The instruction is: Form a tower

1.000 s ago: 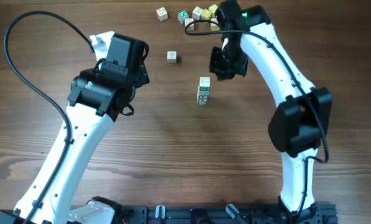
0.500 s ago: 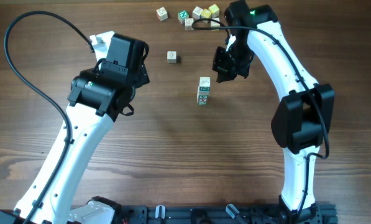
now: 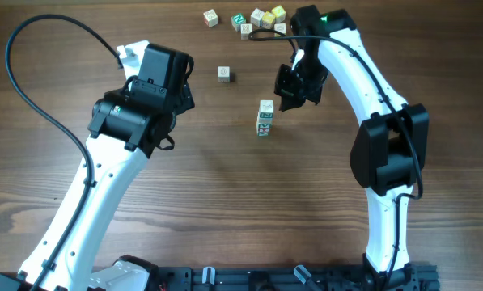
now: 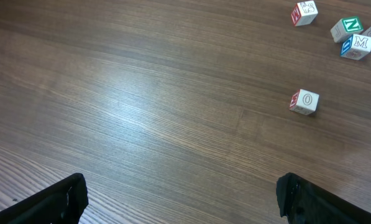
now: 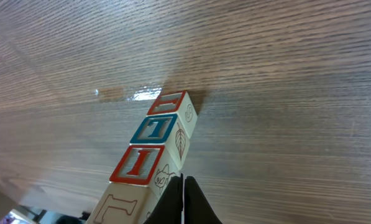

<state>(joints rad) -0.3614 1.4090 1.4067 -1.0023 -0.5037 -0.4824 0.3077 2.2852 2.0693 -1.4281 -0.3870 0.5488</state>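
The tower is a narrow column of whitish letter cubes standing near the table's middle. In the right wrist view the tower shows red and blue framed faces stacked in one line. My right gripper hovers just up and right of it, shut with nothing between its fingers. Its closed tips sit right beside an upper cube; I cannot tell whether they touch it. My left gripper is far to the left, open and empty, its fingers spread wide over bare wood.
A single loose cube lies up and left of the tower. Several more cubes cluster at the far edge, some also in the left wrist view. The right arm's cable runs by that cluster.
The right gripper shifted a little right, then back left, staying shut beside the tower's top. The left arm and all cubes have not moved.
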